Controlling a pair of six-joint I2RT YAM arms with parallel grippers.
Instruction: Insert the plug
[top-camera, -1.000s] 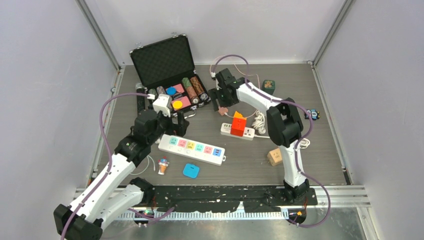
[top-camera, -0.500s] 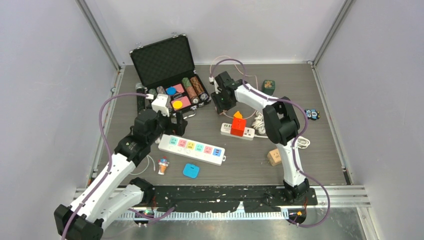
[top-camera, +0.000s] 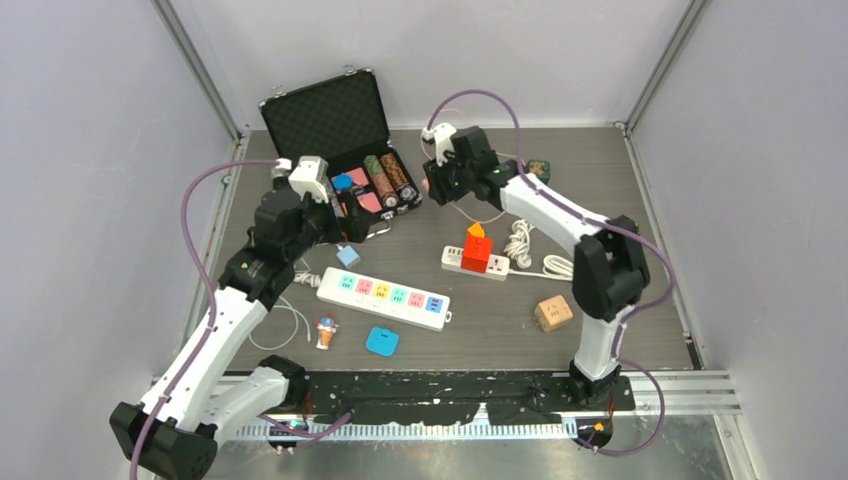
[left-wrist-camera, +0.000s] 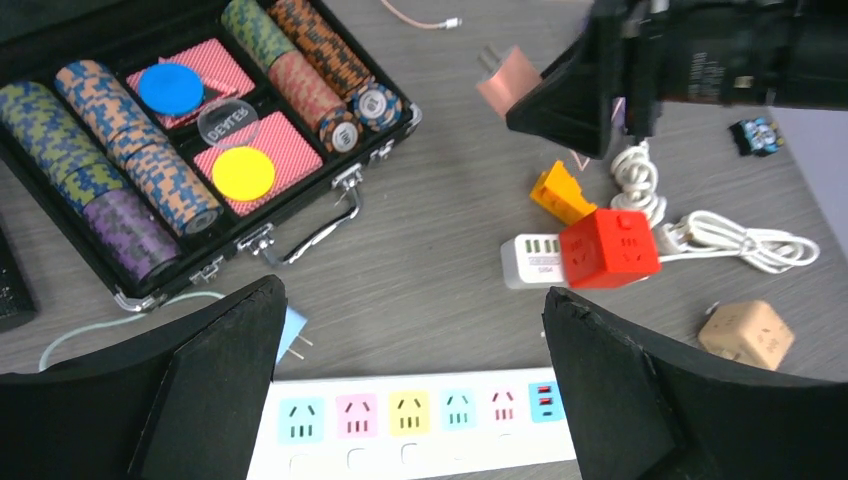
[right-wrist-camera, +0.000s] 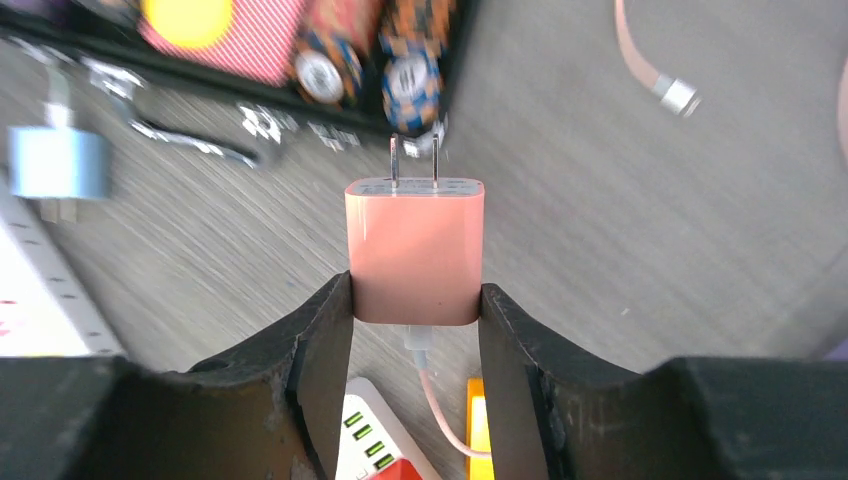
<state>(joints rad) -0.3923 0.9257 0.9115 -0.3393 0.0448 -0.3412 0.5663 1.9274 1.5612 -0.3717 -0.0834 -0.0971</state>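
Note:
My right gripper (right-wrist-camera: 415, 290) is shut on a pink plug (right-wrist-camera: 415, 250), gripping its sides, two prongs pointing away and a pink cable trailing from its back. It hangs above the table near the chip case; the left wrist view shows the pink plug (left-wrist-camera: 508, 80) in the right gripper (left-wrist-camera: 570, 100). The white power strip (top-camera: 384, 297) with several coloured sockets lies at centre left. My left gripper (left-wrist-camera: 410, 300) stands wide open and empty above the power strip (left-wrist-camera: 410, 420). A small blue plug (top-camera: 348, 255) lies by the strip's left end.
An open black case of poker chips (top-camera: 340, 150) sits at the back left. A second white strip carrying a red cube adapter (top-camera: 476, 255), with an orange piece (top-camera: 478, 231) on the table behind it, lies at centre, with coiled white cable (top-camera: 520, 243). Tan cube (top-camera: 552, 313), blue pad (top-camera: 381, 341), small toy (top-camera: 326, 331).
My right gripper has shut on the pink plug and lifted it off the table, swinging toward the back. The left arm has risen and drawn back, uncovering the blue plug by the strip.

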